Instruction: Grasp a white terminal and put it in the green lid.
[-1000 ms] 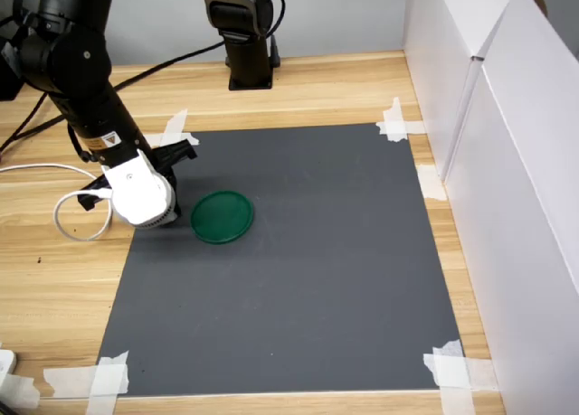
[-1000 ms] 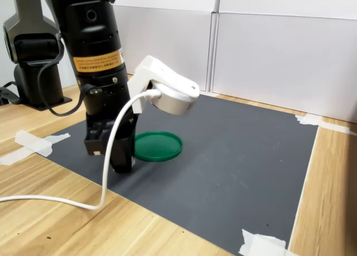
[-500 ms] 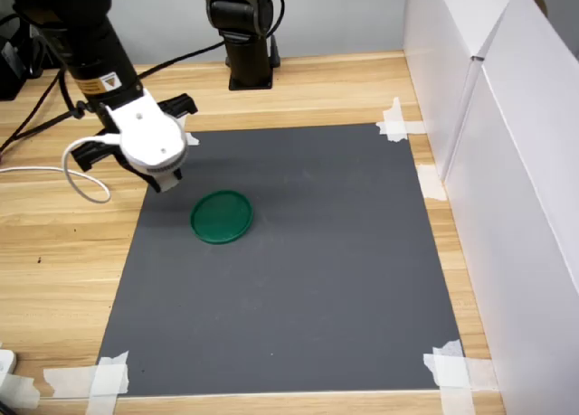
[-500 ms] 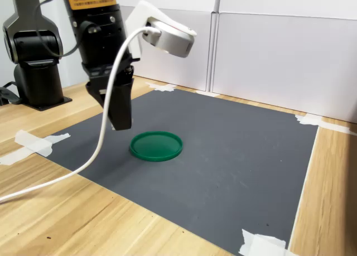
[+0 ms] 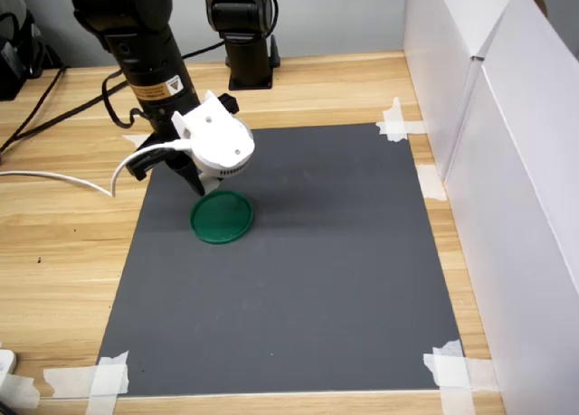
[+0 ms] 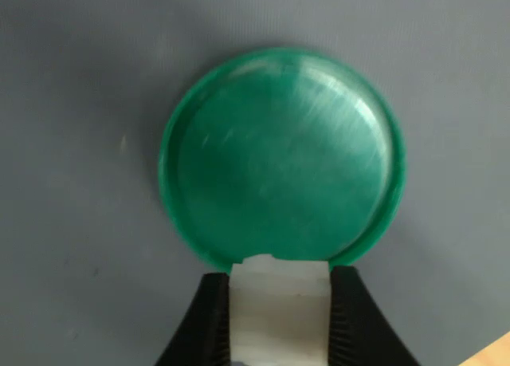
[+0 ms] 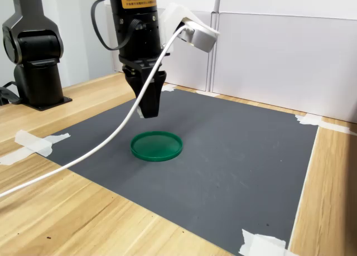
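The green lid (image 5: 222, 217) (image 7: 157, 145) lies flat on the dark mat, its inside bare in the wrist view (image 6: 279, 155). My gripper (image 5: 194, 182) (image 7: 148, 111) points straight down and hangs a little above the lid's rim, on the side toward the first exterior view's left. In the wrist view the two black fingers (image 6: 209, 322) are shut on the white terminal (image 6: 279, 314), a small white block whose end reaches just over the lid's edge. In both exterior views the terminal is just a small white bit at the finger tips.
The dark grey mat (image 5: 317, 279) is taped to the wooden table at its corners. A second black arm base (image 5: 240, 26) (image 7: 36, 49) stands at the back. White walls (image 5: 488, 117) close the first exterior view's right. A white cable (image 5: 54, 175) trails from the wrist camera.
The gripper rose off the mat beside the lid and moved toward the first exterior view's right. It now hovers over the lid's rim, still shut on the white piece.
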